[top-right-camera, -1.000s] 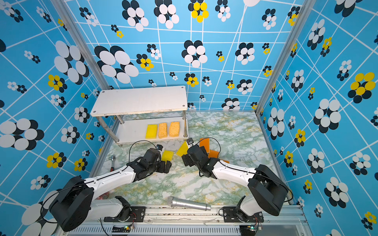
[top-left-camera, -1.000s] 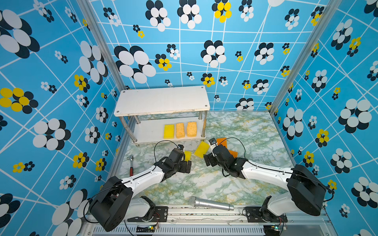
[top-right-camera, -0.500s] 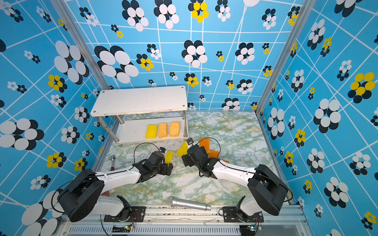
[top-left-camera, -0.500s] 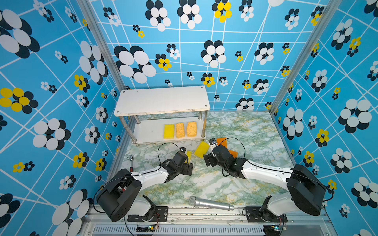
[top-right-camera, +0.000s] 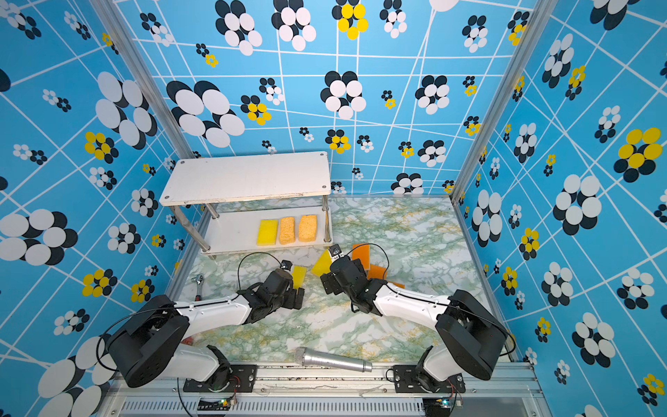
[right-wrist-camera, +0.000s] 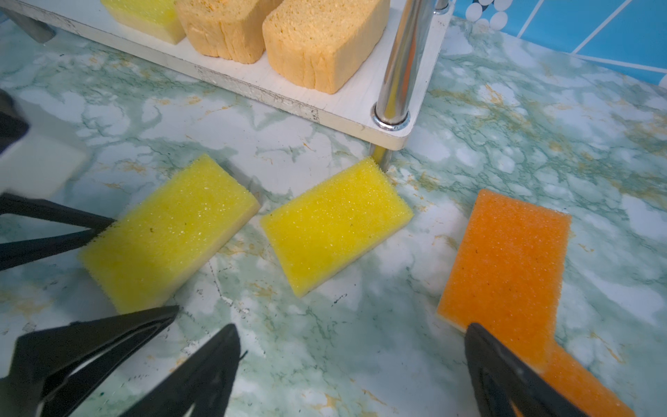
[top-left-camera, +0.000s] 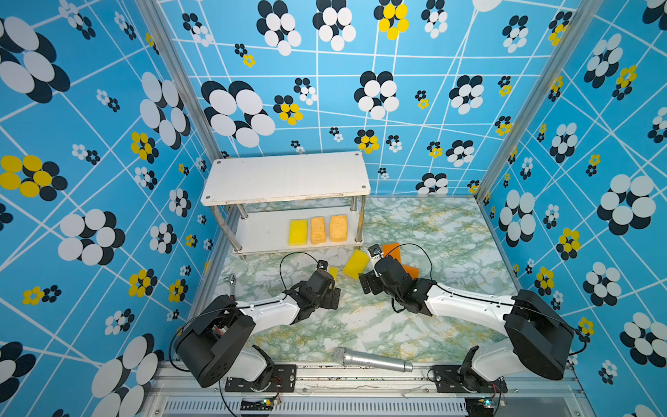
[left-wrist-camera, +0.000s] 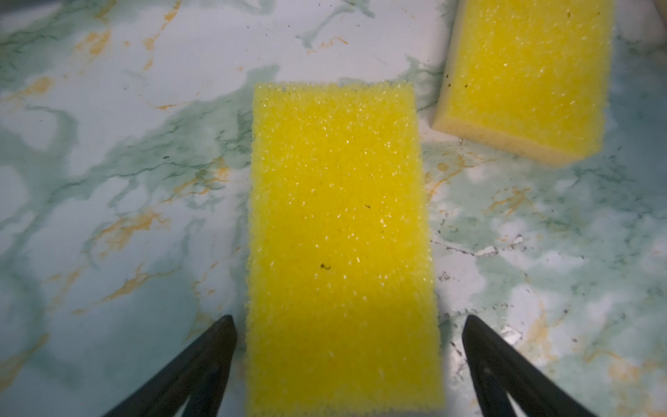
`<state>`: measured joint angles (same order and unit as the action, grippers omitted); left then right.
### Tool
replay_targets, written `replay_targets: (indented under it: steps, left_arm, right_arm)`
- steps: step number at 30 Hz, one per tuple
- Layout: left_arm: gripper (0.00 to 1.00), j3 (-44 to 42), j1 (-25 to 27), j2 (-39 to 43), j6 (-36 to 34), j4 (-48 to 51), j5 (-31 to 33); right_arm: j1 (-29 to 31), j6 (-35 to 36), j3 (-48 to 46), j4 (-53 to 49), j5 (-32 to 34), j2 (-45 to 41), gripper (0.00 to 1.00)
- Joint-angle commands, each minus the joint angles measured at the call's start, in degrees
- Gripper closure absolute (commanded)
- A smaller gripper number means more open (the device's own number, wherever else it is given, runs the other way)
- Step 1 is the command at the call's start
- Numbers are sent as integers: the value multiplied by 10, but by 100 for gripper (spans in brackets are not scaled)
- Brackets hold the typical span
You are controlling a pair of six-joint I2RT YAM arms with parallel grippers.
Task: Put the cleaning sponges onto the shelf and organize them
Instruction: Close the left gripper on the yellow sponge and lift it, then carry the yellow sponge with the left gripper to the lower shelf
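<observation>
Wrist views, not top views, show left gripper (left-wrist-camera: pixel 346 319) jaws released astride a flat bright-yellow foam sponge (left-wrist-camera: pixel 339 216) before the white chrome-legged shelf (right-wrist-camera: pixel 361 115); right gripper (right-wrist-camera: pixel 350 330) jaws released, empty.

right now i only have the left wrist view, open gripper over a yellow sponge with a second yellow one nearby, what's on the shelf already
Observer: The lower board holds three in a row at its right end: one yellow sponge, then two tan sponges.
Operator: and the top one
Observer: The top board has nothing on it.
Operator: where's the other arm
Observer: The right gripper is open and empty, pointing at the floor between your second yellow sponge and an orange sponge.
</observation>
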<state>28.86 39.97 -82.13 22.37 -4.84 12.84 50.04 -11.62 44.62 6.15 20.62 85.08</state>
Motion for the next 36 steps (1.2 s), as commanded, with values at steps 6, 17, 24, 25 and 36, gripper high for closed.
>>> replay_targets:
  steps: [6,17,24,25,36]
  left_arm:
    - [4,3,15,-39,39,30,43]
    - [32,10,23,-37,54,48,58]
    - [35,8,26,-15,60,58,64]
    - [35,8,25,-8,61,60,65]
    - [36,10,23,132,62,118,72]
  right_arm:
    - [-3,-11,-5,-1,-1,9,1]
    - [-3,-12,-7,3,0,12,1]
    - [-4,-12,-7,3,0,14,1]
    - [-4,-12,-7,3,0,14,1]
    - [-3,-12,-9,8,-1,21,1]
